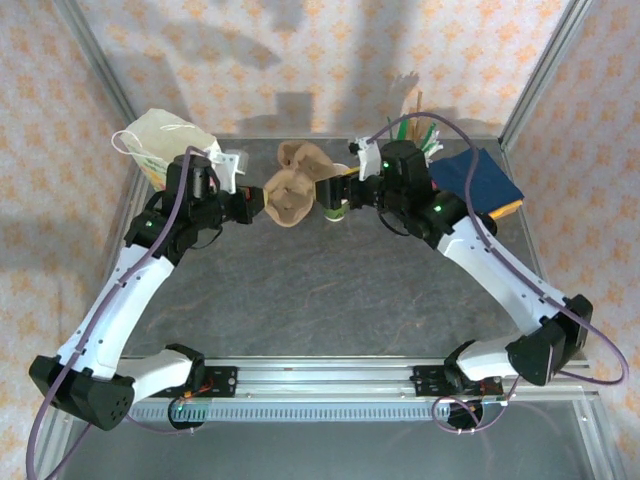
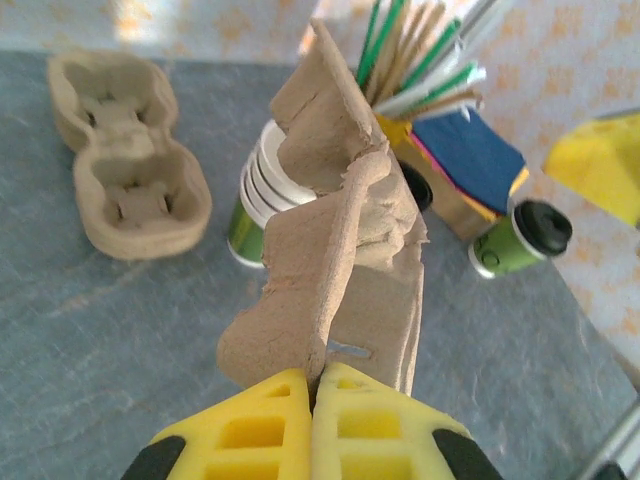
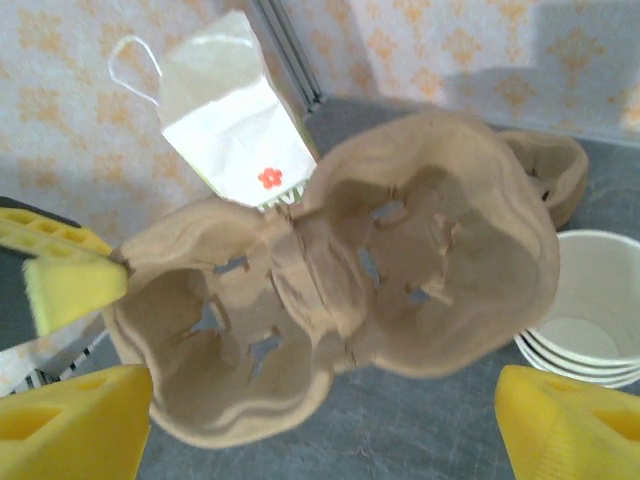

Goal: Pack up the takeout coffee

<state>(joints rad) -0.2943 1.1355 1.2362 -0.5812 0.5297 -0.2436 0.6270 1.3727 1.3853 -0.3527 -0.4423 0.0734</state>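
Coffee cup (image 2: pixel 520 240), green paper under a glossy black lid, sits mid-right, above the left gripper (image 2: pixel 312 398), which pinches a rough moulded-pulp carrier (image 2: pixel 340 260); the right gripper (image 3: pixel 320 425) is spread wide.

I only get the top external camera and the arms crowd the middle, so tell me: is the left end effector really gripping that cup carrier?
Observer: Yes, the left end effector is shut on the pulp cup carrier at its rim, holding it on edge.
Operator: Is the coffee lidded?
Observer: The takeout coffee stands on the table, black lid on.
Operator: And the right side?
Observer: The right end effector is open, facing the carrier's empty wells.
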